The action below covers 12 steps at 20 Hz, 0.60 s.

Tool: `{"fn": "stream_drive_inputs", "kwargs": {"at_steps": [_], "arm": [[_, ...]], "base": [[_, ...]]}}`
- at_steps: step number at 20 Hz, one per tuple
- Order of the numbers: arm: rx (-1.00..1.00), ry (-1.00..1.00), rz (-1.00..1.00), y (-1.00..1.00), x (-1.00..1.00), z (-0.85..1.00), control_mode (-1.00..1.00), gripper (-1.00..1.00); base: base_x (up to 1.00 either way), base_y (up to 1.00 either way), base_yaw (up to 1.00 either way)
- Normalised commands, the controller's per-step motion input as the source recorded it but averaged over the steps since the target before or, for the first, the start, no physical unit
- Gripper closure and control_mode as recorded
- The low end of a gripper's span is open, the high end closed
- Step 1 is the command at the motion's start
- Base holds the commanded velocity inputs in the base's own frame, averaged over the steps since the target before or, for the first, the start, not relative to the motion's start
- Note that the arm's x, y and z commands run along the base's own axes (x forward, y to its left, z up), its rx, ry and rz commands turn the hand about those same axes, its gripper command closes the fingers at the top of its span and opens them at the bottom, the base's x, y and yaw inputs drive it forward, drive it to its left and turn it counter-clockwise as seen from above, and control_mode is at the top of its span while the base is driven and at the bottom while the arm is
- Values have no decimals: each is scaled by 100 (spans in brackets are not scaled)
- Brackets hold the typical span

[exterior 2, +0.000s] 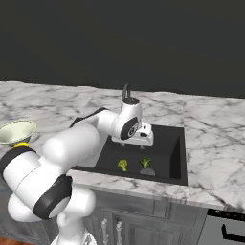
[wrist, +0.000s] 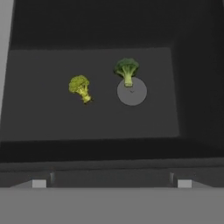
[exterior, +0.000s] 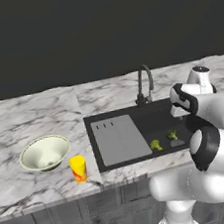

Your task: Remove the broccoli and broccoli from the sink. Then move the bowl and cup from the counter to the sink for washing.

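Gripper [wrist: 111, 183] hangs wide open and empty above the sink [exterior: 134, 112], so the first step, clearing the florets, is in hand. From left to right, the bowl [exterior: 44, 153] and cup [exterior: 78, 169] wait on the counter [exterior: 34, 114], then the yellowish broccoli [wrist: 80, 87] and the darker broccoli [wrist: 127, 70] by the drain [wrist: 132, 92]. Next it must descend over one floret and close.

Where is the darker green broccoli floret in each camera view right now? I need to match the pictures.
Left base view: darker broccoli on the sink floor, right of the yellowish floret.
Right base view, again right of the yellowish floret.
Hand view, upper centre.
Shared landmark: the round grey drain touching its stem.
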Motion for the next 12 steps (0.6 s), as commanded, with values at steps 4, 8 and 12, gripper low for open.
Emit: {"fn": "stream_drive_inputs", "kwargs": {"at_steps": [4,8,12], "arm": [[0,0,2,-7,19,-14,-100,-100],[0,0,2,-5,18,-14,-100,-100],[0,0,3,-5,17,-13,-100,-100]], "base": [[0,0,0],[0,0,0],[0,0,0]]}}
